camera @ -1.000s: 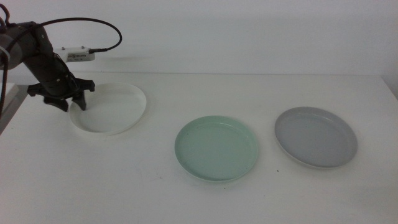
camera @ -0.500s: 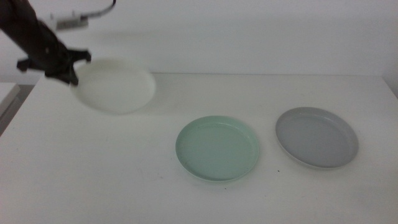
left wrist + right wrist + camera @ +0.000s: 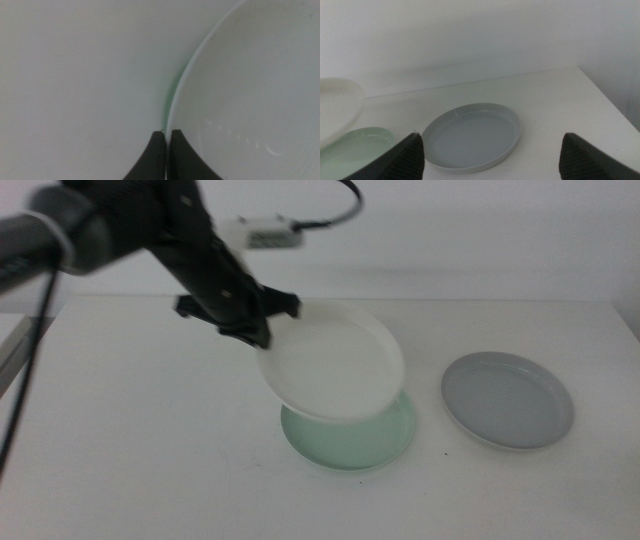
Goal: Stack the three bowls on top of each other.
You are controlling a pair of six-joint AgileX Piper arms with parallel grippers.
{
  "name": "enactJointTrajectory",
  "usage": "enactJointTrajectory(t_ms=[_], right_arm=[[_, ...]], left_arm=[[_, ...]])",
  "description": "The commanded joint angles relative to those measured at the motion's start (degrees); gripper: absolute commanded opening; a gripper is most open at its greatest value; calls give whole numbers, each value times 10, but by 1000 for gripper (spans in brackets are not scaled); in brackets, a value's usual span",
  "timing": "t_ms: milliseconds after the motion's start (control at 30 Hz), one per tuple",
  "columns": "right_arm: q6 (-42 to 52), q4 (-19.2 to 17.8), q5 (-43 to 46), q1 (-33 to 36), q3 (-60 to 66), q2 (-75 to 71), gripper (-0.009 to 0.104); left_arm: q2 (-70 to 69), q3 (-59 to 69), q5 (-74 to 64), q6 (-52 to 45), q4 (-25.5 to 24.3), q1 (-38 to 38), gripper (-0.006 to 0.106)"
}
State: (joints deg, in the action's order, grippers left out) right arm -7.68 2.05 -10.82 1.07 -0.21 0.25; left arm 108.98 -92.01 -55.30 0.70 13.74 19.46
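Middle view: white bowl (image 3: 335, 363) is tilted in the air above the mint green bowl (image 3: 350, 438), covering about its far half; the green near rim remains visible. Left gripper (image 3: 250, 323) is clamped on the white bowl's left rim. Grey bowl (image 3: 508, 399) sits apart to the right on the table (image 3: 130, 450), with bare surface all around. Right wrist view alone shows the right gripper (image 3: 490, 150), jaws wide apart, facing the grey bowl from a distance.

White bowl (image 3: 335, 365), grey bowl (image 3: 508, 398) look smooth w/ slight sheen; table (image 3: 130, 450) matt white.
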Motion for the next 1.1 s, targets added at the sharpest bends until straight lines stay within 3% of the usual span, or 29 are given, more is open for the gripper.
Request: enactJointTrajectory(t_ms=[0,433,733,900,1067], right_arm=[[1,-5,4,-4,2,-2,93],[1,-5,4,-4,2,-2,93],[1,-5,4,-4,2,-2,93],[1,-5,4,-4,2,-2,93],[1,-5,4,-4,2,-2,93]], left_arm=[[10,1,19,8,1,20,-2],[86,1,29,-7,56,27,-2],[98,1,18,-7,50,27,1],[98,1,11,-7,49,22,19],[88,-11,-12,-57,49,17,58]])
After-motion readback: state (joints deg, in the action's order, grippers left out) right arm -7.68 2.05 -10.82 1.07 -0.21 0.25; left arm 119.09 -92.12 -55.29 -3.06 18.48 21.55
